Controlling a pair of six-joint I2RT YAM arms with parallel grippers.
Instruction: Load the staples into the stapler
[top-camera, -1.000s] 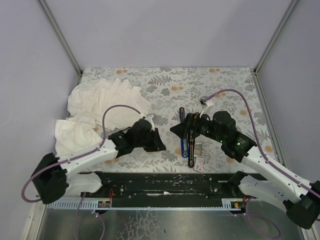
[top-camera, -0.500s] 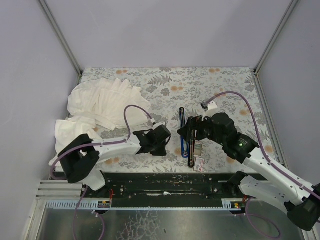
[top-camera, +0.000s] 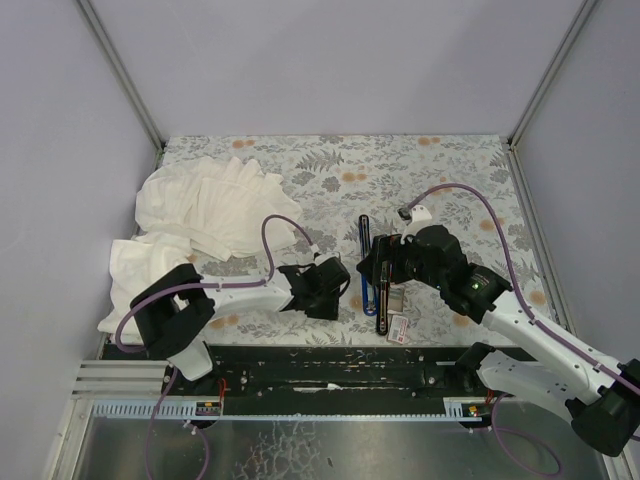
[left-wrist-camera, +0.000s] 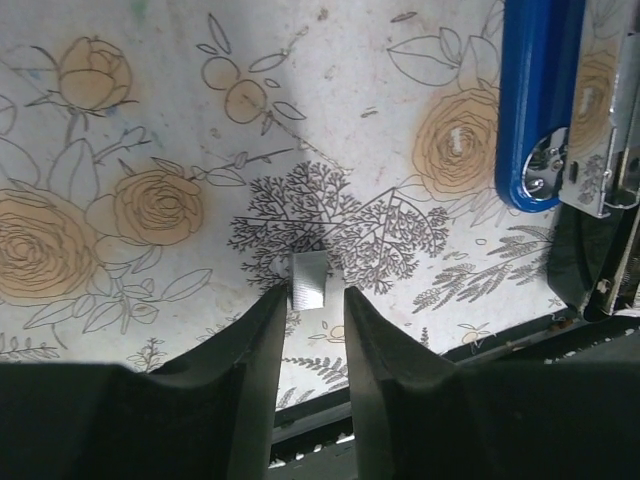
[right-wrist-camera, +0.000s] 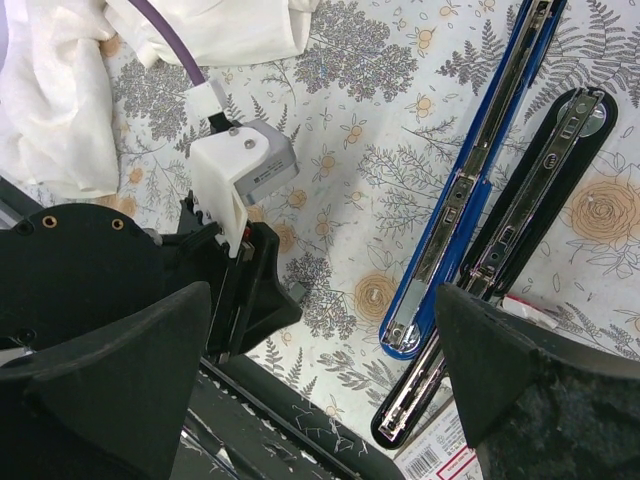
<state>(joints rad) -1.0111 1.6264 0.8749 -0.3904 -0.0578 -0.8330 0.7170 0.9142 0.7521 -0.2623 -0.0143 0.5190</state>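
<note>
Lowered since the earlier frame, the left gripper (left-wrist-camera: 313, 296) is set just left of the stapler (top-camera: 371, 268), jaws narrowly parted around the staple strip (left-wrist-camera: 308, 280). The right gripper (right-wrist-camera: 322, 300) is held wide open above the stapler, which is hinged open but seemingly unloaded. On the staple box (right-wrist-camera: 446, 456) beside the stapler, only a barcode (right-wrist-camera: 422, 463) is made out.

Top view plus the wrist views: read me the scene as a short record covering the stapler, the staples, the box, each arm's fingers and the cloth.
stapler: swung open, blue arm beside black base, lying on the floral table
staple strip: on the table, between the left fingertips
left fingers: slightly apart, not visibly clamping the strip
right fingers: wide open over the stapler, holding nothing
staple box: by the stapler's near end
white cloth: bunched at the table's left
</note>
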